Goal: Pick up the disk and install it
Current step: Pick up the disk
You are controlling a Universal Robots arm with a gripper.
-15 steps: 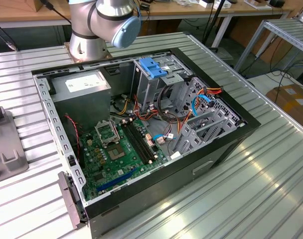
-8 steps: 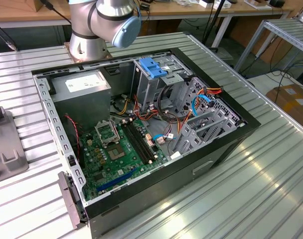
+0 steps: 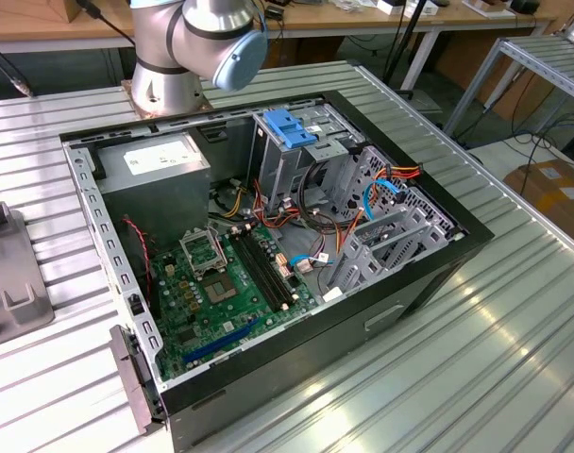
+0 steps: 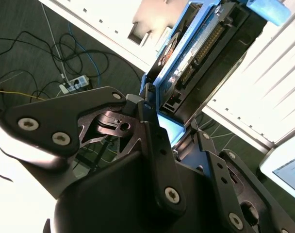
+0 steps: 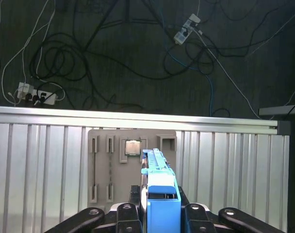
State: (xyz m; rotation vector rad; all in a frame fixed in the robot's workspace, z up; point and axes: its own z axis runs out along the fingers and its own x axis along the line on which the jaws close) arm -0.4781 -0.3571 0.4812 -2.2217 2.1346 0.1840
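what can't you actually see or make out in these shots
Exterior view: the arm is cut off by the top edge.
First wrist view: the disk runs off the bottom edge and hides part of the grey tray.
Second wrist view: links of the pincer hide where it grips the disk.

An open computer case [image 3: 268,373] lies on the ribbed desk [image 3: 495,359], a green motherboard [image 3: 221,297] and grey power supply [image 3: 160,179] inside it, a grey tray [image 3: 8,278] well apart from it.
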